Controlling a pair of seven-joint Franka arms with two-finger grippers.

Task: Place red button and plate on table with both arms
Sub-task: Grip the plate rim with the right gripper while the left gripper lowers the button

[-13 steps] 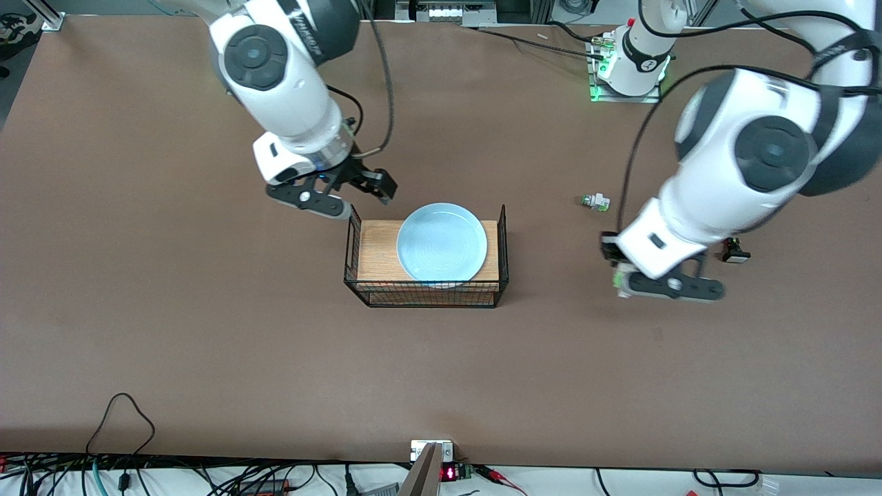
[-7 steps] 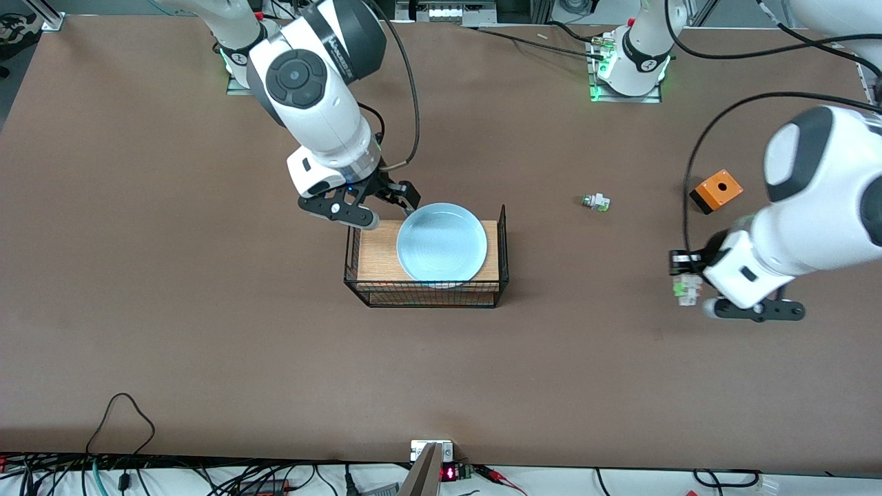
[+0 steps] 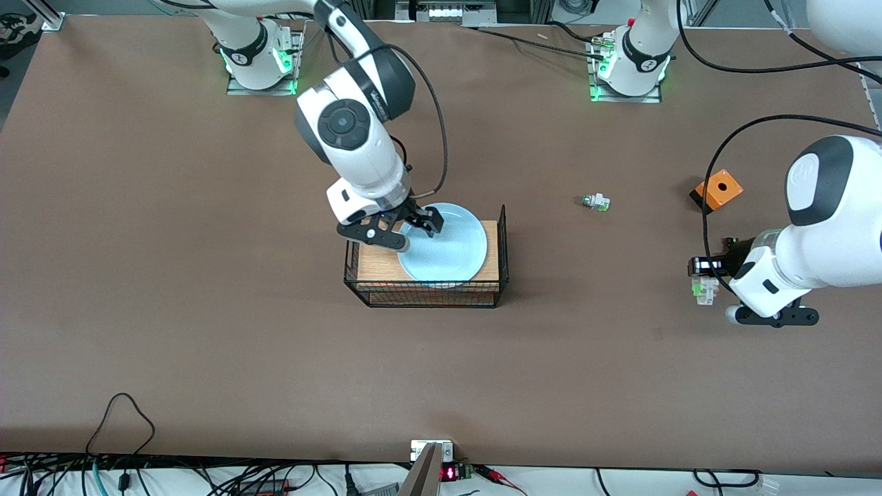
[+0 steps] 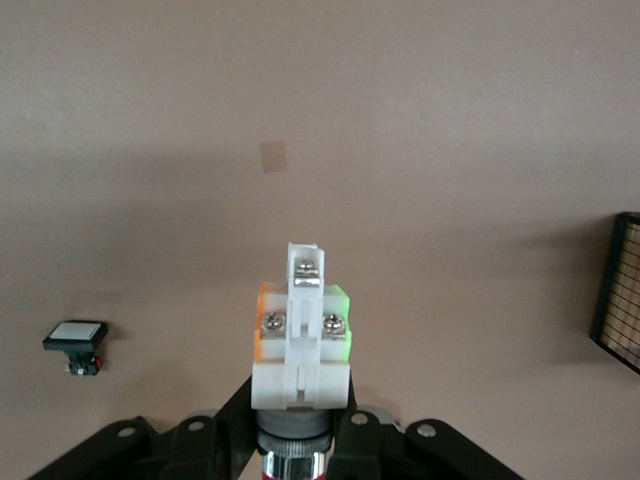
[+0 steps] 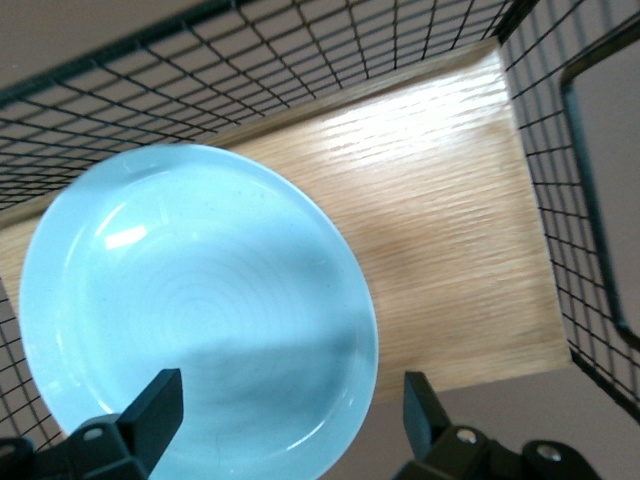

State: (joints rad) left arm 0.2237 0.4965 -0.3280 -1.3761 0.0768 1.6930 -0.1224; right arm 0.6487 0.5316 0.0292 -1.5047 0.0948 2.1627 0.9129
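Observation:
The light blue plate (image 3: 451, 248) lies on the wood-topped wire rack (image 3: 375, 258) in the middle of the table (image 3: 207, 310). My right gripper (image 3: 417, 233) is open and empty over the plate's rim at the right arm's end of the rack. In the right wrist view the plate (image 5: 190, 300) shows with its rim between the gripper's (image 5: 290, 410) spread fingers (image 5: 155, 400). My left gripper (image 3: 710, 272) is shut on the red button (image 3: 704, 288) and holds it above the table toward the left arm's end. In the left wrist view the button's whitish body (image 4: 300, 350) stands out of the gripper (image 4: 295, 440).
A whitish part with a green and clear cap (image 3: 596, 202) lies on the table between the rack and the left arm. An orange box (image 3: 716, 189) sits near the left arm. A black part with a white cap (image 4: 75, 340) lies on the table. The rack's wire wall (image 4: 620, 290) shows in the left wrist view.
My right gripper has moved from beside the rack to over the plate's rim. My left arm has carried the red button toward the left arm's end of the table.

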